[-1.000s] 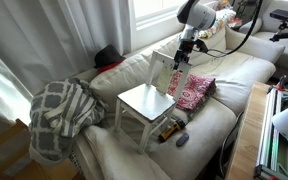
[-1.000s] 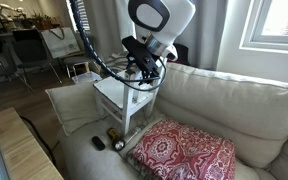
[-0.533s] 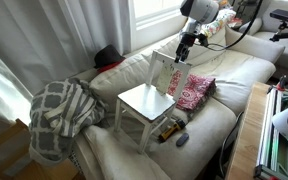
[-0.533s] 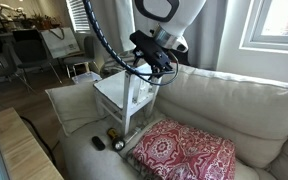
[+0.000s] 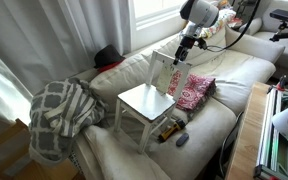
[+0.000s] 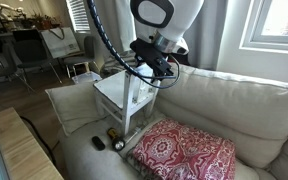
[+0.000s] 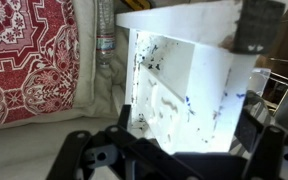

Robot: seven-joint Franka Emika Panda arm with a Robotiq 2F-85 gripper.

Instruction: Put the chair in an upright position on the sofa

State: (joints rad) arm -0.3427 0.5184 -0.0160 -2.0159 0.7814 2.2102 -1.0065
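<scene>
The white chair (image 5: 144, 104) stands upright on its four legs on the cream sofa (image 5: 234, 72), with its slatted backrest toward the red patterned cushion. It shows in both exterior views (image 6: 122, 95). My gripper (image 5: 184, 52) hangs just above the top of the backrest, open and empty, also seen from the side (image 6: 157, 68). In the wrist view the white, blue-speckled chair surface (image 7: 184, 75) fills the gap below my spread gripper (image 7: 187, 128). The sofa seat (image 6: 234, 105) is rumpled.
A red patterned cushion (image 5: 192, 90) (image 6: 184, 150) lies beside the chair. A plaid blanket (image 5: 59, 115) is heaped on the sofa arm. Small dark objects (image 5: 174, 133) (image 6: 106, 141) lie by the chair legs. A plastic bottle (image 7: 104, 30) lies beside the cushion.
My gripper has moved a little sideways at the top of the chair's backrest. The chair has stayed upright in the same place.
</scene>
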